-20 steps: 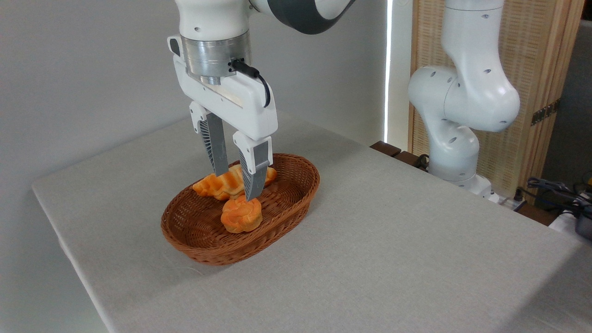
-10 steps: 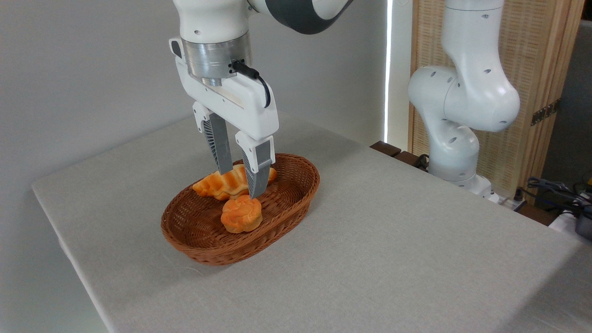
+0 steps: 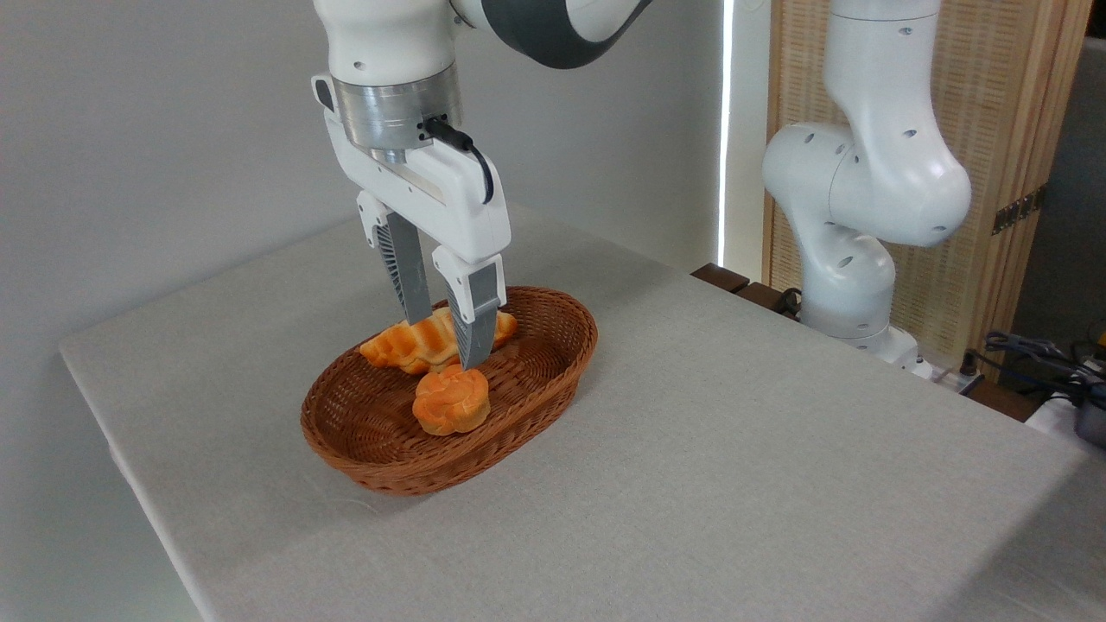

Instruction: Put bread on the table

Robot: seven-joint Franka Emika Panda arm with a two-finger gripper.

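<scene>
Bread (image 3: 415, 344) lies in basket (image 3: 553, 363), at 12 o'clock from bun (image 3: 450, 400). Gripper (image 3: 448, 341) jaws hover above it, apart. Grip mid-length, lift straight, clear rim, then set on counter (image 3: 734, 449).

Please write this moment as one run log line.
stage: hovering | tool: open above bread | bread: in basket | table: no bread

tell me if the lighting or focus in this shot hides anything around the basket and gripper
Fixed camera view: even, soft light, all sharp; the basket casts a faint shadow on the table; a bright overexposed strip glares at the wall gap behind; the gripper fingers partly cover the bread.
</scene>
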